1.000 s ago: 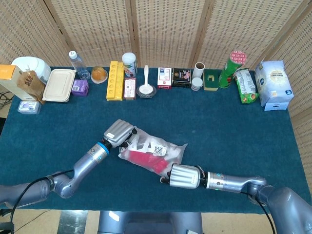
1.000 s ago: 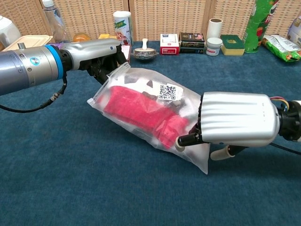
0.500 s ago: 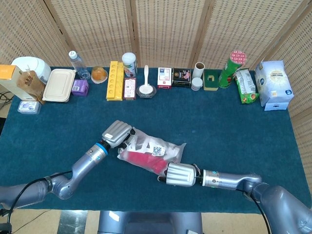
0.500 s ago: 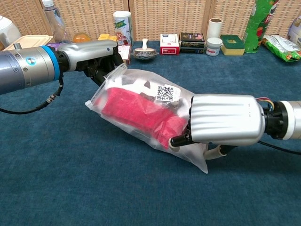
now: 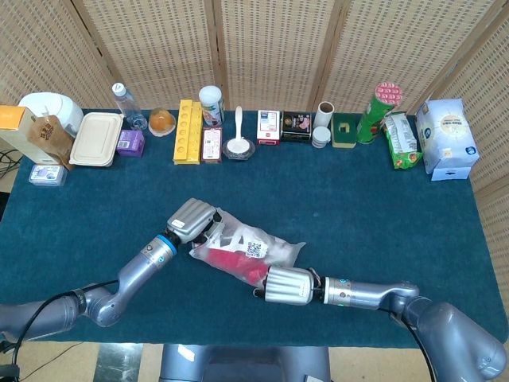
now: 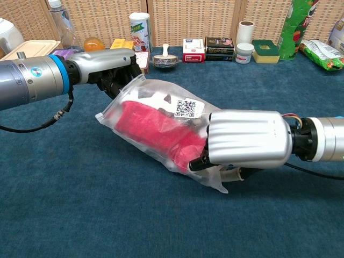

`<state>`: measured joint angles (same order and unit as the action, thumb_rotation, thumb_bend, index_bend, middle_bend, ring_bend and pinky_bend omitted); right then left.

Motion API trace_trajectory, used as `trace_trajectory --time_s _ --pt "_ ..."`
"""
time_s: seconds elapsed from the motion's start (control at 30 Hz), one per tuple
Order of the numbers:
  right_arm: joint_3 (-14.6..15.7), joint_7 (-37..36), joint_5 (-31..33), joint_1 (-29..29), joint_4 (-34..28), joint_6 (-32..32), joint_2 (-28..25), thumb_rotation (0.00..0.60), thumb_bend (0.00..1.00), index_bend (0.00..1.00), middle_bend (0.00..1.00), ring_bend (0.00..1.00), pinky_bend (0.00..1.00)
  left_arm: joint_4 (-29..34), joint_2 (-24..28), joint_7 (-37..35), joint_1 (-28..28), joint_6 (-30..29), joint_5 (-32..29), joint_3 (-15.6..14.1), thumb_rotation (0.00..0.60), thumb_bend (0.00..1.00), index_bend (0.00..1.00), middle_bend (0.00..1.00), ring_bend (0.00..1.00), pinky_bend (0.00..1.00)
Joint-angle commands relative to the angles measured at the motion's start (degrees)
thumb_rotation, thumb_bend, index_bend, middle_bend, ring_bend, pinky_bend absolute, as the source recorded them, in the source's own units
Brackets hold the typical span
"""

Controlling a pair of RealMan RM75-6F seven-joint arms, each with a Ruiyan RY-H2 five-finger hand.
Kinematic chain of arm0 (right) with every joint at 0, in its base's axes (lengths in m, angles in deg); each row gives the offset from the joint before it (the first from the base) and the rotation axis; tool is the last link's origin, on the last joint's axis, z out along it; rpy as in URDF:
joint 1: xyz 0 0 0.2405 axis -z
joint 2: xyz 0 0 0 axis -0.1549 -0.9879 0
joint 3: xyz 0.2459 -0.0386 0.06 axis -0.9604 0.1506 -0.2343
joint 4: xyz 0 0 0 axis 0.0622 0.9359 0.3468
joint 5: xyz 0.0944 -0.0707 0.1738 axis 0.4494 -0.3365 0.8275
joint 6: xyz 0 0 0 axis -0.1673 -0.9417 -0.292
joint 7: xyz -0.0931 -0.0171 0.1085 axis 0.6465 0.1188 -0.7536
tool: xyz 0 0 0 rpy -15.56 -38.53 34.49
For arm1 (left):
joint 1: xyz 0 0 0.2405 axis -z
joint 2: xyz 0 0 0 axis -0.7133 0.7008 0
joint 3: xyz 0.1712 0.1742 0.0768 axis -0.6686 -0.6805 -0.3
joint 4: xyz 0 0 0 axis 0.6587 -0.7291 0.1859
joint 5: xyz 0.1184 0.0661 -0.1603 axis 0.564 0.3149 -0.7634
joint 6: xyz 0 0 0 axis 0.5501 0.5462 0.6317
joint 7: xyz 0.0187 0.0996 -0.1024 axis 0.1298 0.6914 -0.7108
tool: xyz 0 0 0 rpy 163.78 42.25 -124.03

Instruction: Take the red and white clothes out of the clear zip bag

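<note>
Setting: a worktop [image 6: 80, 215] covered in dark blue cloth, woven screens behind.
Right hand [image 6: 247, 141]: nearest the camera, laid over the bag's near end; its fingers [image 6: 198, 163] are pressed into the plastic, pinching bag and cloth together — likely to work the clothes along.
Clear zip bag [image 6: 156, 126]: lies slanted between the two hands, its far corner raised by the left fingers, the near end under the right fingers.
Red and white clothes [image 6: 153, 124]: inside the bag, red bulk reaching right up to the right fingers, white folds nearer the left ones; not yet out.
Left hand [image 6: 110, 62]: beyond the bag, fingers [image 6: 119, 79] closed on its far edge — seemingly to anchor it.
Far row: boxes, a bottle [image 5: 127, 107], a green can [image 5: 377, 107], well beyond both sets of fingers.
</note>
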<state>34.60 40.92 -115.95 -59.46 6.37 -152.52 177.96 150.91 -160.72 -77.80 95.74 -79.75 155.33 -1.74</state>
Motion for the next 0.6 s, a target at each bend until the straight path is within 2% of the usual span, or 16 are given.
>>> trace_trajectory --time_s 0.03,0.3,0.6 --pt "0.24 -0.33 0.03 -0.02 -0.05 -0.23 0.23 0.600 0.43 0.60 0.85 1.00 1.00 -0.02 0.00 0.01 0.00 0.01 0.03 -0.06 0.600 0.43 0.83 1.00 1.00 1.00" --pt "0.68 -1.18 0.05 0.10 -0.18 -2.29 0.41 0.600 0.46 0.76 0.92 1.00 1.00 0.05 0.90 -0.95 -0.64 -0.35 0.52 -0.44 0.600 0.43 0.83 1.00 1.00 1.00" --pt "0.77 -0.11 0.33 0.07 -2.39 -2.68 -0.70 0.600 0.47 0.83 0.95 1.00 1.00 0.73 2.06 -2.59 -1.35 -0.78 1.81 -0.91 0.600 0.43 0.83 1.00 1.00 1.00"
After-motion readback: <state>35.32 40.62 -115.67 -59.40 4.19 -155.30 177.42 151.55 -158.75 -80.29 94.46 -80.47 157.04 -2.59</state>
